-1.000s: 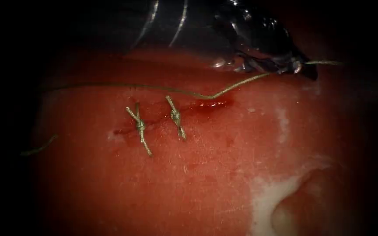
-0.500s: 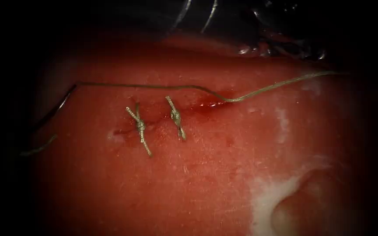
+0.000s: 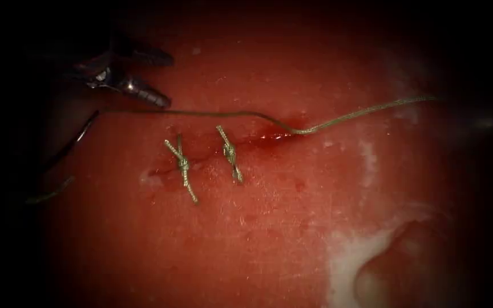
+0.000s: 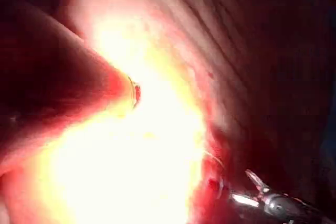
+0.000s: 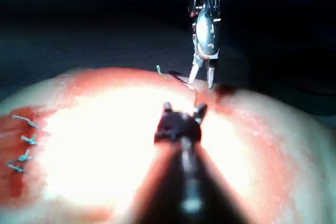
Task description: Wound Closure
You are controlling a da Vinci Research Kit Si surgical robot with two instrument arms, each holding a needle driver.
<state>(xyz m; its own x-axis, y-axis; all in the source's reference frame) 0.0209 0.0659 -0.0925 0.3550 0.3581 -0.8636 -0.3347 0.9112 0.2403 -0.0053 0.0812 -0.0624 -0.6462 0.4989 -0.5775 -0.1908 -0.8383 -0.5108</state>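
- Thread (image 3: 360,111) of thin olive-green fibre is lying across the red, wet slab of tissue (image 3: 269,228), its long axis running left to right; it is dipping into the right end of the dark slit-like cut (image 3: 206,154), where a small pool of red fluid (image 3: 275,136) is sitting.
- The left arm's slim metal needle driver (image 3: 168,81) is hovering at the far left with its jaws spread wide and holding nothing. The thread's left stretch is passing just on the near side of its nearer jaw, apparently not touching.
- By my judgement the left arm is the nearer one to that stretch, so any grasp is turning on that small gap.
- The right arm's dark needle driver (image 5: 184,109) is showing in its own wrist view, facing the left tool (image 5: 202,82); I cannot tell what it is holding.
- Two knotted green stitches (image 3: 182,165) (image 3: 229,153) are crossing the cut left of the fluid.
- A thin dark curve (image 3: 78,134) is bending nearward from the thread's left end; whether it is the needle or shaded thread I cannot tell, so the needle's place is remaining uncertain.
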